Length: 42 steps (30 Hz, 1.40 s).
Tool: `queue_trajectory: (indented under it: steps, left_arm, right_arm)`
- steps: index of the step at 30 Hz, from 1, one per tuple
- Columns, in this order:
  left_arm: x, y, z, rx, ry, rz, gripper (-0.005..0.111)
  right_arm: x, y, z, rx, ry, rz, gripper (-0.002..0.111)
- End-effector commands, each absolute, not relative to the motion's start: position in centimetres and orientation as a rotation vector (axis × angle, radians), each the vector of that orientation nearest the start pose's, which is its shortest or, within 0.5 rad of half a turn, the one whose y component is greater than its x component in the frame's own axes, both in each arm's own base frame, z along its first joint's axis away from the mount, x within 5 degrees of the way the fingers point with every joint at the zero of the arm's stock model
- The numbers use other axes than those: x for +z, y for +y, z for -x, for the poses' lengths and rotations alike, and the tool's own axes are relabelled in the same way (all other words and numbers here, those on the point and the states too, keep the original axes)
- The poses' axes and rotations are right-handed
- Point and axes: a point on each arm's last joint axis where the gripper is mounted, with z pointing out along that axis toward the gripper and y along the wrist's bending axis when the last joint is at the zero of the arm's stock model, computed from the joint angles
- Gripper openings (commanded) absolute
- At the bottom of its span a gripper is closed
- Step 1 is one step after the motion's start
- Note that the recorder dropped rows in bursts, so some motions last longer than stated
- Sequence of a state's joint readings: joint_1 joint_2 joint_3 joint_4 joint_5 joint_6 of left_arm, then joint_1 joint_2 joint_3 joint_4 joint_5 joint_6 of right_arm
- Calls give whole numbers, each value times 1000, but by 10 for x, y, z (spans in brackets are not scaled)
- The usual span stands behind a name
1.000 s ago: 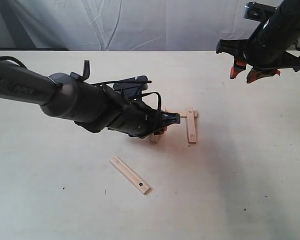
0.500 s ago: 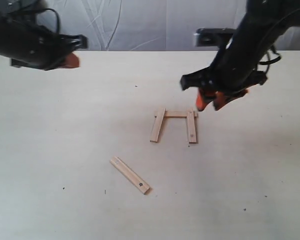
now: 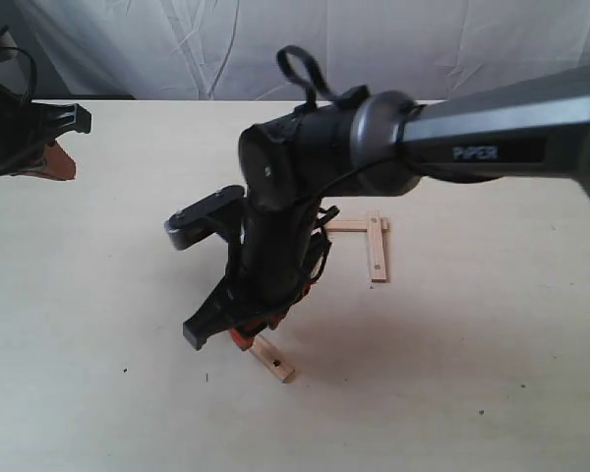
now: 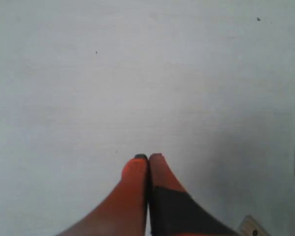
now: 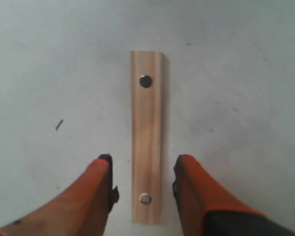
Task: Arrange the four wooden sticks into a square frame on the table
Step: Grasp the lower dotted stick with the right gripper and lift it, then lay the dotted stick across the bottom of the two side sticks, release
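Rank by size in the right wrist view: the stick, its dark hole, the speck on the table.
Largest: the stick.
Then its dark hole.
Smallest: the speck, a thin mark of similar length.

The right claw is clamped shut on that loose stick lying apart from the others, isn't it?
Not clamped. The right wrist view shows the right claw open, straddling the loose stick with gaps on both sides.

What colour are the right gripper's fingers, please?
Orange fingers, clearest in the right wrist view.
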<state>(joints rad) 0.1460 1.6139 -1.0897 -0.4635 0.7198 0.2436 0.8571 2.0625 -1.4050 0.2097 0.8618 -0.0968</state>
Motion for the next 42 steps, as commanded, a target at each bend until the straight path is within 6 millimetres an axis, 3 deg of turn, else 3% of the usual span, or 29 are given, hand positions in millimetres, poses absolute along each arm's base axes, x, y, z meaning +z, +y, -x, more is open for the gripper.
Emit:
queue_trajectory:
  steps: [1,12,17,22,28,35,42]
  left_arm:
    - [243,8,-328,-402,2611,212,0]
    - [243,-10,-330,-402,2598,132,0]
    - [244,-9,-330,-387,2590,127,0]
    - [244,-9,-330,-387,2590,127,0]
    - [244,-9,-331,-382,2580,130,0]
    - [245,-9,-332,-392,2567,145,0]
    - [245,-9,-332,-392,2563,148,0]
  right_arm:
    - [135,328,-253,282,2766,1304,41]
    - [115,332,-255,236,2770,1336,38]
    - [125,327,-256,204,2769,1361,0]
    - [157,304,-274,63,2647,1456,-1]
    - [182,266,-306,70,2365,1786,-1]
    - [166,240,-334,84,2282,1875,-1]
    - [142,243,-338,78,2214,1987,-1]
